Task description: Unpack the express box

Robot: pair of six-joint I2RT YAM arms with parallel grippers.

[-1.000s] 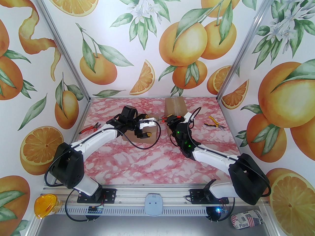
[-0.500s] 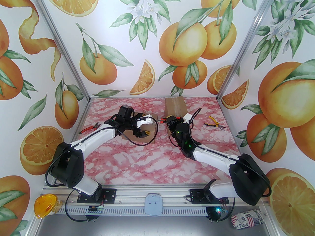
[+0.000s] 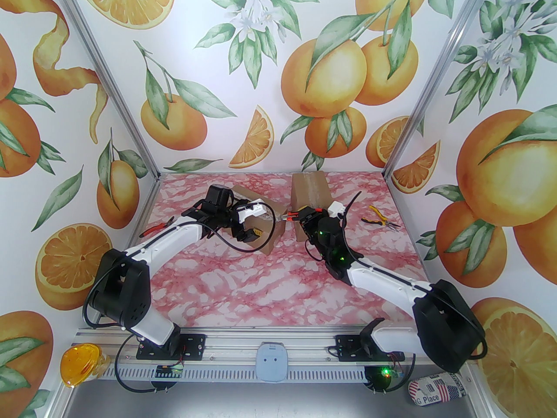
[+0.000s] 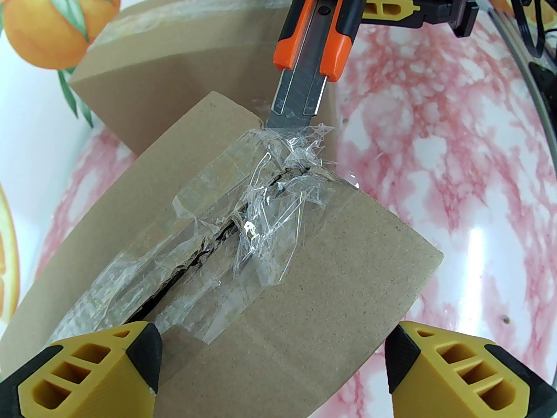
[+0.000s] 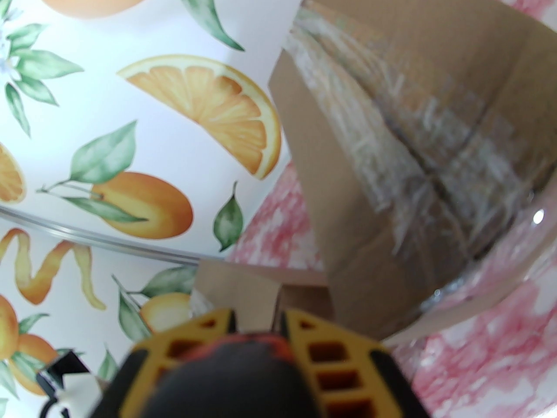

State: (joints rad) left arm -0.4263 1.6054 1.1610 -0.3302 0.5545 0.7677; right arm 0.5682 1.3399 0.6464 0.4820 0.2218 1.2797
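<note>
The knife (image 5: 235, 372) is blurred in the right tool's view; the left arm (image 3: 174, 242) hides much of the box (image 3: 272, 235).

Red pliers (image 3: 157, 228) at left, yellow pliers (image 3: 377, 218) at right, possibly orange goggles (image 3: 80, 362).

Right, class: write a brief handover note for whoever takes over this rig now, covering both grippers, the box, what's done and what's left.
Left gripper: jaws open, over the near end of the box; contact unclear.
Right gripper: shut on the utility knife, blade at the far end of the taped seam.
Done: tape slit, a dark gap shows along the seam.
To do: open the box and empty it. A second box behind looks taped.
</note>
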